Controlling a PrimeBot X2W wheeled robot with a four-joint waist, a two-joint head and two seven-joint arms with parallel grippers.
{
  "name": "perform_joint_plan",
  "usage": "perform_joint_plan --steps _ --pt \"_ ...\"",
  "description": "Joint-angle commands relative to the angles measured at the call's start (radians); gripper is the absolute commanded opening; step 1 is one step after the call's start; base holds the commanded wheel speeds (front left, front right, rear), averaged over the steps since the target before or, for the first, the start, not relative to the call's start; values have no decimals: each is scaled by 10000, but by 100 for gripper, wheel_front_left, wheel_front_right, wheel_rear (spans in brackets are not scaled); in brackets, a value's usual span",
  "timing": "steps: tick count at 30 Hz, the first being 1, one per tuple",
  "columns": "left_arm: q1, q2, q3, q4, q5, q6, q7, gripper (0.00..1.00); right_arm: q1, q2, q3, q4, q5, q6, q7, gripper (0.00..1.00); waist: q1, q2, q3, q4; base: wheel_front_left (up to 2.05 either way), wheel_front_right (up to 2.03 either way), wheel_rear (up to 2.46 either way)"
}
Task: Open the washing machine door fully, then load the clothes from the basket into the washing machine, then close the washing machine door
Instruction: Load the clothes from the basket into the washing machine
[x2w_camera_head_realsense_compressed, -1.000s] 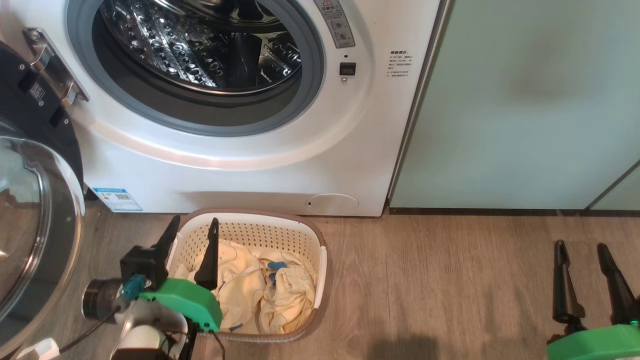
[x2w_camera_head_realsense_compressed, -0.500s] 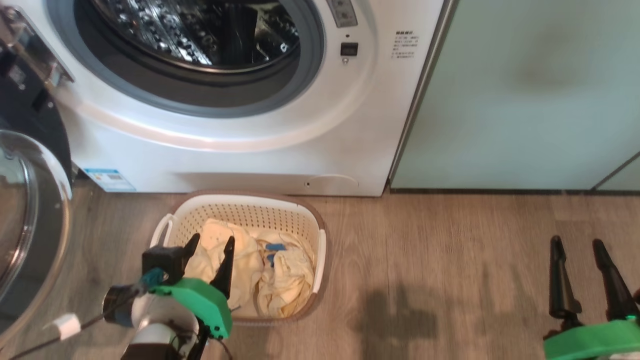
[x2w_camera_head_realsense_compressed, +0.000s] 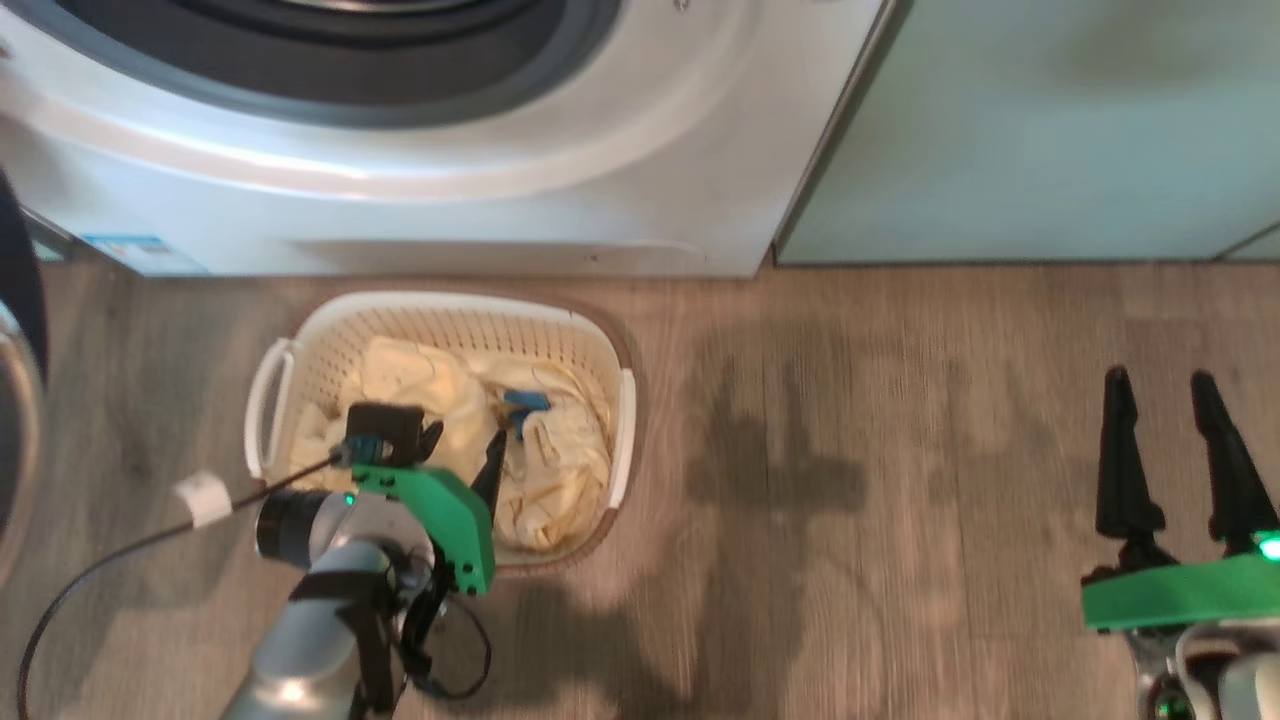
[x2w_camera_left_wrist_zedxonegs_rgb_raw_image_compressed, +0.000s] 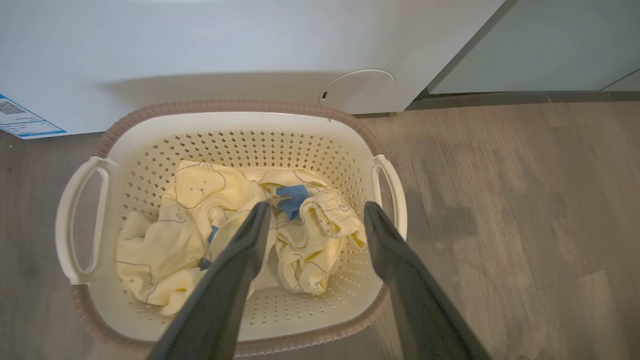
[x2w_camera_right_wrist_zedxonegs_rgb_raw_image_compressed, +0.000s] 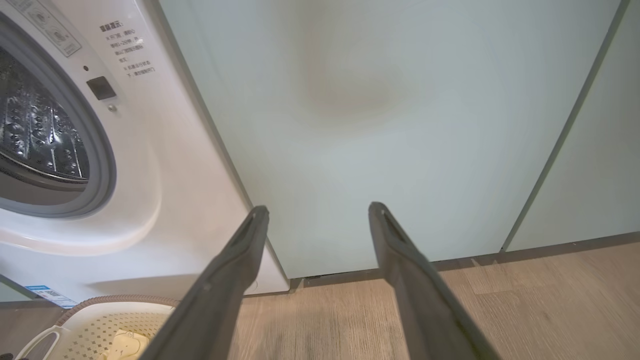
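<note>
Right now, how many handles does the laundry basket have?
2. In the left wrist view, one white handle sits at the left end of the basket, the other at its right end; none looks hidden.

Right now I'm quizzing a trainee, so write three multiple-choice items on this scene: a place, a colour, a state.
1. Where is the cream perforated plastic basket? A on the wood floor before the white washing machine; B inside the drum; C on a shelf.
2. The soft cloth garments in it are: A red; B pale yellow; C black.
3. The left hand is: A shut on cloth; B shut, empty; C open over the garments.
Answers: A, floorboards surround it; B, yellow folds show; C, jaws stand apart.
</note>
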Motion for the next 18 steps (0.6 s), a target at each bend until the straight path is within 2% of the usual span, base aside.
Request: perform_joint_plan --steps 1,18 --pt "-467 68 226 103 -67 -53 -95 100 -350 -126 242 -258 93 37 -162 100 -2 0 640 -150 0 0 0" --pt "-3896 -196 -340 4415 -607 -393 -828 100 -1844 -221 705 26 277 37 -505 100 -2 0 3485 -355 0 0 0"
